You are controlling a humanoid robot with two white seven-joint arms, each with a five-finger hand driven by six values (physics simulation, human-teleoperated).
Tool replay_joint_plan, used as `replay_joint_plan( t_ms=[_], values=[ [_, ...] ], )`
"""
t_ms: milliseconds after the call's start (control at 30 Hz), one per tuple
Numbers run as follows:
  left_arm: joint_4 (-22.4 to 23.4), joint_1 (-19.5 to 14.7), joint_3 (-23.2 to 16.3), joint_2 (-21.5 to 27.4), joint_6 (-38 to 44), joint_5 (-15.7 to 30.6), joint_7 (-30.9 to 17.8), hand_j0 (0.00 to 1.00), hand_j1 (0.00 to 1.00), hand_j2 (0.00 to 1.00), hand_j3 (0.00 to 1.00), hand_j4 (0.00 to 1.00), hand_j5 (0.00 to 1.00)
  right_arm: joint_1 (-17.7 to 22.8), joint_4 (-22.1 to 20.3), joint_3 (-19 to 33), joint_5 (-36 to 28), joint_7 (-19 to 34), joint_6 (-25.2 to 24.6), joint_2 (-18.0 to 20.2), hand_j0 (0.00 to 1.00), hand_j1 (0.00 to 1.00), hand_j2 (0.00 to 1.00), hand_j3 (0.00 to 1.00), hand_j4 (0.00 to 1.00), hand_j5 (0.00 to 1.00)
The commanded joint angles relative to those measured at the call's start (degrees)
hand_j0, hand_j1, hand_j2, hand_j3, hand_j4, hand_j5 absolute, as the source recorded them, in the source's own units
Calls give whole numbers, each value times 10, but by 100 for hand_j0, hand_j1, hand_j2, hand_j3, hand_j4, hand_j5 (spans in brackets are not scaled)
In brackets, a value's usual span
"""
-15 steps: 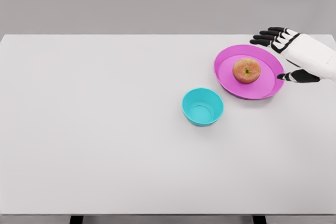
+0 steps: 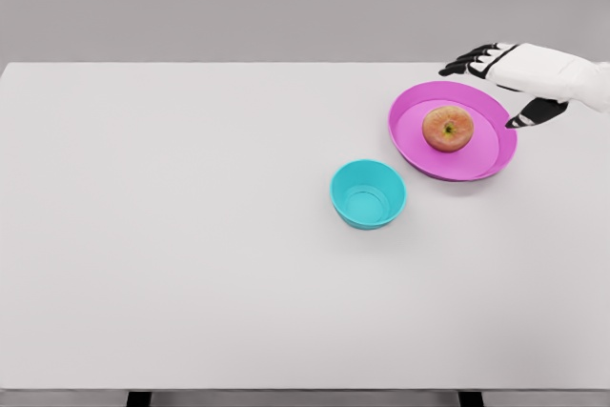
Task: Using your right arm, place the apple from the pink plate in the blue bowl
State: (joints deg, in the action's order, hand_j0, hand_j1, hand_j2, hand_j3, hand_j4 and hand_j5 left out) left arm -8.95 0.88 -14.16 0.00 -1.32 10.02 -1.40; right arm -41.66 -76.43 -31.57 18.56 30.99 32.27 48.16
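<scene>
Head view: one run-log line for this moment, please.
phase: reach | right hand: open, at far right rim of pink plate, holds nothing | apple: on plate | blue bowl: empty | left arm: out of view

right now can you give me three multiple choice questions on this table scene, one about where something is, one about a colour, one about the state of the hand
1. Where is the apple?
A. in the bowl
B. on the pink plate
C. on the bare table

2. What colour is the bowl?
A. blue-turquoise
B. yellow
C. red

3. What is the right hand doing?
A. gripping the apple
B. resting inside the bowl
C. open at the plate's far right rim, holding nothing

Answers:
1. B, the apple sits in the middle of the plate.
2. A, the bowl's wall and inside are turquoise blue, and it is empty.
3. C, the fingers are spread near the rim, apart from the apple.
</scene>
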Motion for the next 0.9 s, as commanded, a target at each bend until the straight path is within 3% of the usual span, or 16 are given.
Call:
replay_joint_plan(
  t_ms=[0, 333, 500, 867],
  values=[
    [0, 0, 0, 0, 0, 0, 0, 100, 100, 100, 100, 100, 100, -3, 52, -45, -2, 26, -7, -35, 100, 100, 100, 100, 100, 100],
    [0, 1, 0, 0, 0, 0, 0, 100, 100, 100, 100, 100, 100, -62, 161, -109, 2, 26, -7, -83, 100, 100, 100, 100, 100, 100],
    [0, 0, 0, 0, 0, 0, 0, 100, 100, 100, 100, 100, 100, -80, 207, -113, 5, 27, -7, -110, 100, 100, 100, 100, 100, 100],
    [0, 0, 0, 0, 0, 0, 0, 100, 100, 100, 100, 100, 100, -91, 230, -132, 5, 26, -6, -121, 100, 100, 100, 100, 100, 100]
  ],
)
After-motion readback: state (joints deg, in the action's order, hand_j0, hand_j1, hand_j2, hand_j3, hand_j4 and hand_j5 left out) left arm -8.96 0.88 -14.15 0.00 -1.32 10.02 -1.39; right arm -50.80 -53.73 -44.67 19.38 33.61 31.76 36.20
